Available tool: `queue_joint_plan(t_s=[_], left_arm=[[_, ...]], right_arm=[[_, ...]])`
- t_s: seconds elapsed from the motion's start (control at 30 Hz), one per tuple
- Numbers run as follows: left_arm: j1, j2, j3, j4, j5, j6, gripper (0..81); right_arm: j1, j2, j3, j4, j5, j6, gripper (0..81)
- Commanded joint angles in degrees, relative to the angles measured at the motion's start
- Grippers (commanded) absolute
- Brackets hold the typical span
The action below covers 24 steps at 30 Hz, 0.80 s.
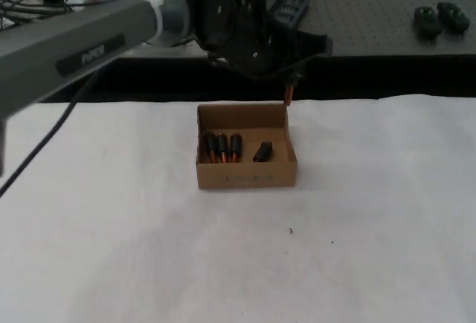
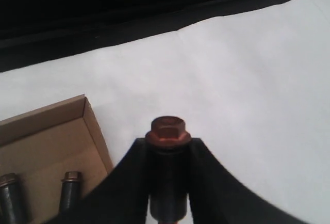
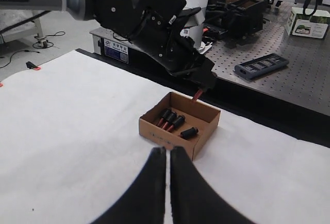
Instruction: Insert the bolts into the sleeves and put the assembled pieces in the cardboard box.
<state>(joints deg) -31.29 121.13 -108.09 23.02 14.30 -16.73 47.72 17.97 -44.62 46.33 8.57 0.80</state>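
Cardboard box (image 1: 245, 176): brown, open-topped, near the table's far edge, midway along it. Inside, three assembled pieces (image 1: 223, 146), black sleeves on copper-coloured bolts, side by side toward the left wall; fourth piece (image 1: 262, 152) lying skewed, apart to their right. A fifth piece (image 2: 167, 131), hex-headed, clamped in the left gripper (image 2: 168, 152) above the box's far right corner

Brown cardboard box (image 1: 245, 176) — copper bolt (image 2: 168, 129), black sleeve (image 2: 167, 182)

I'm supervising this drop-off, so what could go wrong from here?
1. The left gripper holds the assembled piece by the cardboard box's far corner. In the left wrist view it appears to hang over the white cloth, so a release now might miss the box.
2. Four pieces lie inside; a dropped one could bounce off them.
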Motion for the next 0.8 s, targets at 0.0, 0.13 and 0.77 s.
queue_joint_plan(t_s=[0.0, 0.13, 0.77], left_arm=[[0.6, 1.9, -1.9, 0.2, 0.1, -1.8, 0.6], [1.3, 4.7, -2.0, 0.2, -0.4, -2.3, 0.6], [4.7, 12.9, -2.0, -2.1, 3.3, -4.3, 0.6]], right_arm=[[-0.2, -0.4, -0.2, 0.0, 0.3, -0.5, 3.4], [-0.2, -0.4, -0.2, 0.0, 0.3, -0.5, 3.4], [-0.2, -0.4, -0.2, 6.0, 0.3, 0.1, 3.4]])
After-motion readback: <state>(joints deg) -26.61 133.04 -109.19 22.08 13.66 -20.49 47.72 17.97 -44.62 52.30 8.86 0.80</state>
